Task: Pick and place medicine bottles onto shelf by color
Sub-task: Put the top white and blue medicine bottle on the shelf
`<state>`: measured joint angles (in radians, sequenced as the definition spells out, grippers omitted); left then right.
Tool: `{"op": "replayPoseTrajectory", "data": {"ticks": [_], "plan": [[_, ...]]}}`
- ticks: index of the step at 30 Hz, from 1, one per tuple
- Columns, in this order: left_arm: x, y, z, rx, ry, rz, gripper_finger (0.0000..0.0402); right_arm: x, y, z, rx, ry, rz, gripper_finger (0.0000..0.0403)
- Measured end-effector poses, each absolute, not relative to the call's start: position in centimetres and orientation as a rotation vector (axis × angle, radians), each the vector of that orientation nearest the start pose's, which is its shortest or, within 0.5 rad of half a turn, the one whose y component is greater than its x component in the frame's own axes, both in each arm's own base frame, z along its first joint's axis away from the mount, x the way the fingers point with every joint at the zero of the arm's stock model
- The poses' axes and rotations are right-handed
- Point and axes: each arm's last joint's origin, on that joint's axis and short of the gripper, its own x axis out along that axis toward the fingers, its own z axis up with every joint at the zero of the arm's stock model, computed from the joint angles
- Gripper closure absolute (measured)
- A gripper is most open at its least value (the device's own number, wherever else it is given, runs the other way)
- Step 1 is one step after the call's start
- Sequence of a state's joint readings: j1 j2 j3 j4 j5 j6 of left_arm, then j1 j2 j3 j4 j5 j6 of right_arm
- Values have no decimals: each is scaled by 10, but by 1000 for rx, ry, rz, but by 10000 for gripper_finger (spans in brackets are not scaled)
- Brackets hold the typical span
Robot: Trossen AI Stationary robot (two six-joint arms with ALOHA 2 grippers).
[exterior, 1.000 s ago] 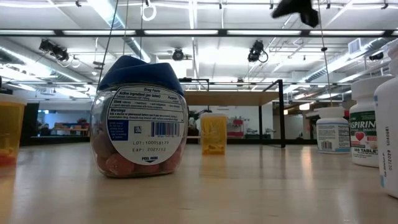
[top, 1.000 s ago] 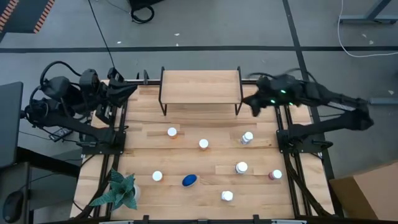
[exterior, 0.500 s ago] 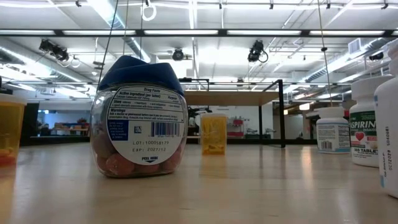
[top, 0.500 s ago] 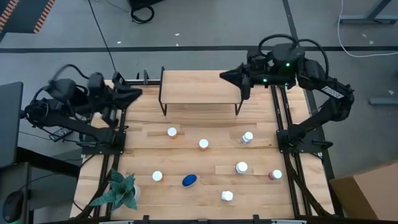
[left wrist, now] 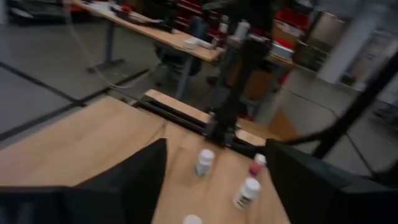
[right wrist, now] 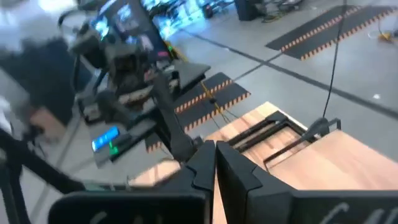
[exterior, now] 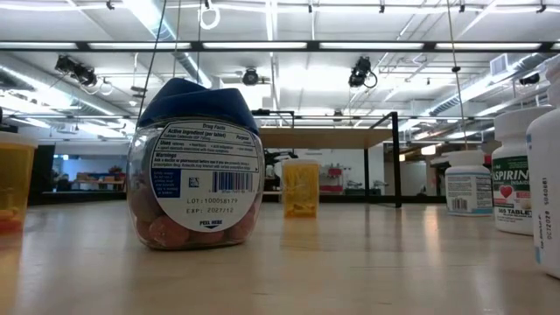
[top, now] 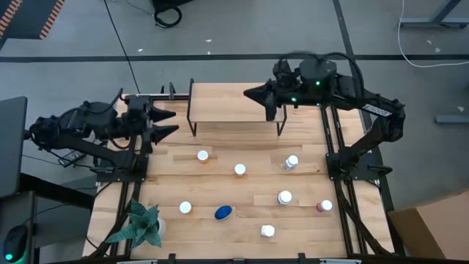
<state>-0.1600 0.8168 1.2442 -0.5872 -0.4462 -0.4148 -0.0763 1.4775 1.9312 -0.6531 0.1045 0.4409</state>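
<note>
A: Starting at the left, what is the left arm doing?

B: The left gripper [top: 167, 122] sits over the table's left edge, near the left legs of the shelf, its two dark fingers [left wrist: 134, 180] spread wide apart and holding nothing. Its tips point toward the table's middle.

A: And the bottles?

B: All eight stand on the large pale wooden tabletop [top: 249, 187], none on the shelf. From the left: a white-capped bottle [top: 185, 207] beside the green potted plant [top: 141, 224], an orange-bodied white-capped bottle [top: 203, 155] in front of the shelf, the squat bottle with the blue lid [top: 223, 213], then a second orange bottle with a white cap [top: 239, 170] near the middle. Further right come a white bottle [top: 267, 231] at the near edge, another white bottle [top: 284, 197], a white bottle standing upright, and a dark red bottle with a white cap [top: 325, 207] by the right rail.

A: The shelf itself?

B: The small low rack with a light wooden top board on thin black legs [top: 236, 100] stands at the far edge, its board bare.

A: And the right arm?

B: The right gripper [top: 253, 94] hangs above the shelf's right end, fingers [right wrist: 239, 171] pressed together, empty.
</note>
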Motion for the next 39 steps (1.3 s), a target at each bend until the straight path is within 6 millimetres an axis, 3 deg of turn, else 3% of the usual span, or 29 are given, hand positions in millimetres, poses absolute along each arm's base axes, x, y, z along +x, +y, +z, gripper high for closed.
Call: {"op": "replayPoseTrajectory", "data": {"ticks": [2,5,7,10,16,20,27,39], "plan": [[131,-8,437,-363,88,349,90,279,-25,499,409,268,-238,381],[131,-7,437,-398,73,382,77,269,-24,465,368,609,-281,367],[131,-6,437,-396,65,415,76,263,-24,443,367,829,-290,345],[132,-5,436,-390,62,447,78,257,-26,421,454,1003,-290,294],[138,-2,433,-367,77,516,81,261,-29,372,512,1175,-443,176],[140,-1,432,-431,65,527,82,254,-28,332,563,1343,-578,136],[144,-2,428,-443,98,523,85,250,-11,289,466,1489,-527,126],[145,-5,426,-483,115,517,86,245,-2,251,557,1513,-638,126]]}}
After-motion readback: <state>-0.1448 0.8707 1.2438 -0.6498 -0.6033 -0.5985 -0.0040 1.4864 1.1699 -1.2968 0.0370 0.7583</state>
